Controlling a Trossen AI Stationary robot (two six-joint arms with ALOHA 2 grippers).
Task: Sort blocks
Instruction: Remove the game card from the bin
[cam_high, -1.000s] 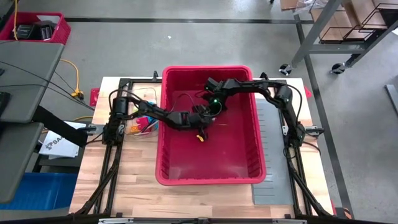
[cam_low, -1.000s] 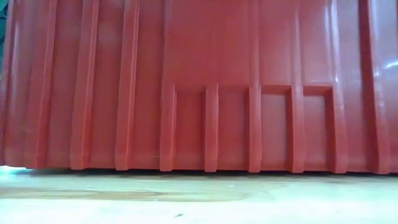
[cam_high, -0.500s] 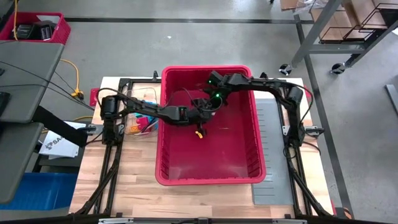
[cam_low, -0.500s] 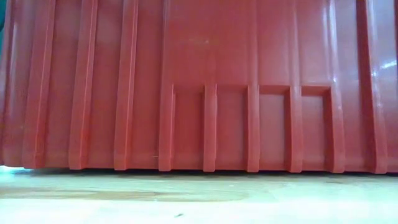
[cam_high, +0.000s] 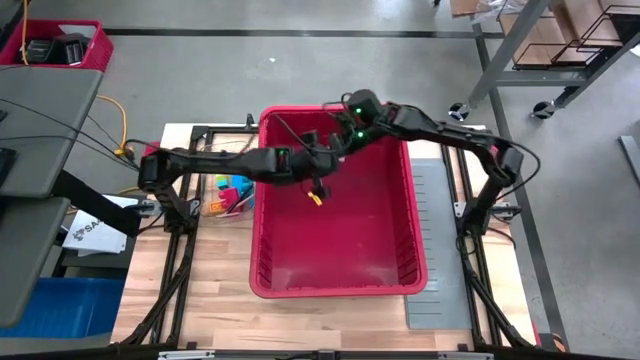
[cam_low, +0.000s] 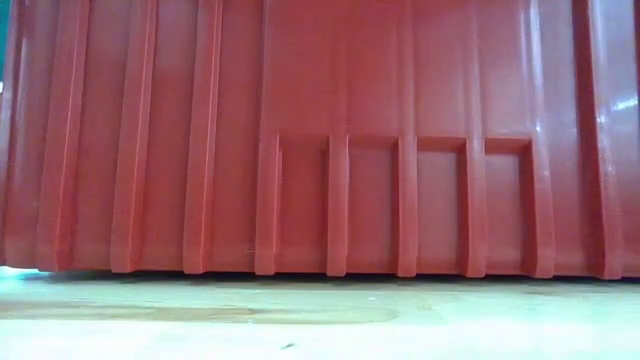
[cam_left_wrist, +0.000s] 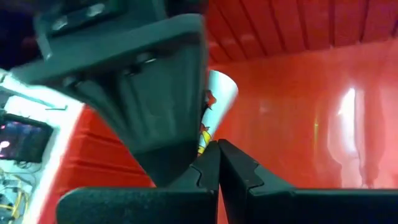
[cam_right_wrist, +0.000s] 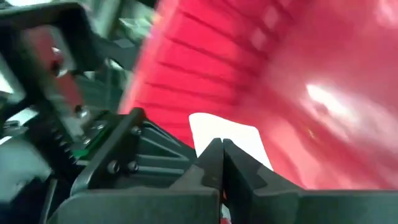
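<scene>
I see left gripper (cam_high: 318, 183) and right gripper (cam_high: 338, 152) over bin (cam_high: 400, 280), both closed on white card (cam_left_wrist: 219, 93); yellow tag on left wrist.

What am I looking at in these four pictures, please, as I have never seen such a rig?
It is a robot with two dark arms at a wooden table. One picture looks down from above. One sits at table height and sees only the red bin's wall. Two come from cameras on the wrists. Both arms reach into the bin. The left fingers and right fingers are each closed, near a white printed scrap; whether they pinch it is unclear. Coloured blocks lie left of the bin, grey sheets to its right.
</scene>
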